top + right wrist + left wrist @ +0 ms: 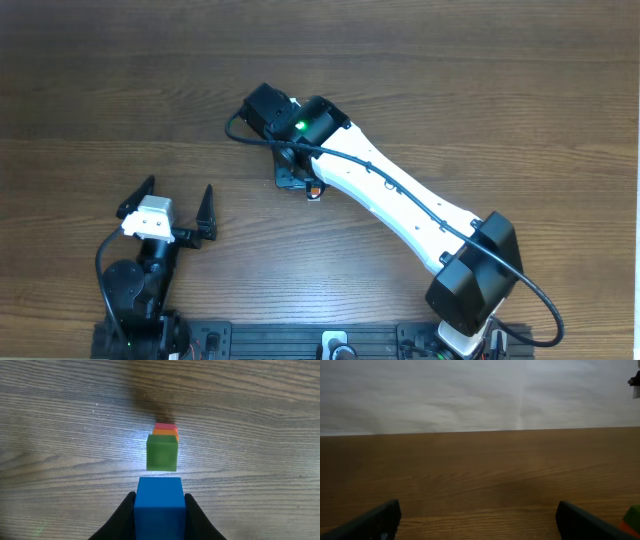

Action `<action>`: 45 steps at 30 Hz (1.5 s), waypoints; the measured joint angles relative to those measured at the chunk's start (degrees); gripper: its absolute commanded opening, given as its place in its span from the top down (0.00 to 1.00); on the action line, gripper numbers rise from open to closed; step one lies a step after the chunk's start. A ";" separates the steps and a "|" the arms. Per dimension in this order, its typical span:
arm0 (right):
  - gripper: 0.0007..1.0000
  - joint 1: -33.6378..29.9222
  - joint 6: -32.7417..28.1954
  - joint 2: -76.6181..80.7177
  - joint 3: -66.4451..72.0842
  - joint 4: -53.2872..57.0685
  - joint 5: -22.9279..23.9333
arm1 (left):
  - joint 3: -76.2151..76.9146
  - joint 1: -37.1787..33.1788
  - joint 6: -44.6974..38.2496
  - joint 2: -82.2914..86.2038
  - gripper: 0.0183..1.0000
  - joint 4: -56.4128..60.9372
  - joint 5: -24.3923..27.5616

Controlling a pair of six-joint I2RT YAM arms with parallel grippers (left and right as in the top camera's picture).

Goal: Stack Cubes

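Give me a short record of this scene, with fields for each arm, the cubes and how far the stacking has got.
Left gripper: jaws open, empty, close to its own arm's base.
Right gripper: jaws shut on the blue cube.
Stack: green cube on top, orange cube under it, red cube at the bottom.
Progress: three cubes stacked; blue cube held near the stack, not yet on it.
Surface: wooden table.
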State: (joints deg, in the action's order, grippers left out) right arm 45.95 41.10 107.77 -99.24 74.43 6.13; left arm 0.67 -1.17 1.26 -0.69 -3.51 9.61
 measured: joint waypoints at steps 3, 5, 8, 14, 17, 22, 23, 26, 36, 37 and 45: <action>0.92 0.00 0.70 0.55 0.00 0.13 -0.02 | 0.00 0.00 0.00 0.02 0.00 0.00 0.00; 0.92 -0.02 0.90 0.90 0.00 0.13 -0.02 | 0.00 0.00 0.00 0.02 0.00 0.00 -0.02; 0.92 -0.11 0.96 1.40 0.00 0.13 -0.02 | 0.00 0.00 0.00 0.02 0.00 0.00 0.00; 0.92 -0.33 1.27 1.73 0.00 -0.13 -0.02 | 0.00 0.00 0.00 0.00 0.00 0.00 0.00; 0.92 -0.74 1.40 1.92 0.00 -0.20 0.00 | 0.00 0.00 0.00 0.00 0.00 0.00 0.00; 0.92 -1.20 1.75 2.47 0.00 -1.36 0.02 | 0.00 0.00 0.00 0.02 0.00 0.00 0.00; 0.92 -1.20 1.79 2.56 0.00 -1.55 0.02 | 0.00 0.00 0.00 0.02 0.00 0.00 0.00; 0.92 -1.25 2.01 3.06 0.00 -1.84 0.02 | 0.00 0.00 0.00 0.00 0.00 0.00 0.00; 0.92 -1.31 2.19 4.50 -0.02 -2.34 0.02 | 0.00 0.00 0.00 0.02 0.00 0.00 0.00; 0.92 -1.33 2.19 4.59 -0.02 -2.43 0.02 | 0.00 0.00 0.00 0.00 0.00 0.00 0.00; 0.92 -1.68 2.23 4.72 -0.02 -2.49 0.00 | 0.00 0.00 0.00 0.00 0.00 0.00 0.00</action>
State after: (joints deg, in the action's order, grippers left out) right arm 44.27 43.33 112.49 -99.26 71.94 6.13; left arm 0.67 -1.17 1.26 -0.69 -3.51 9.61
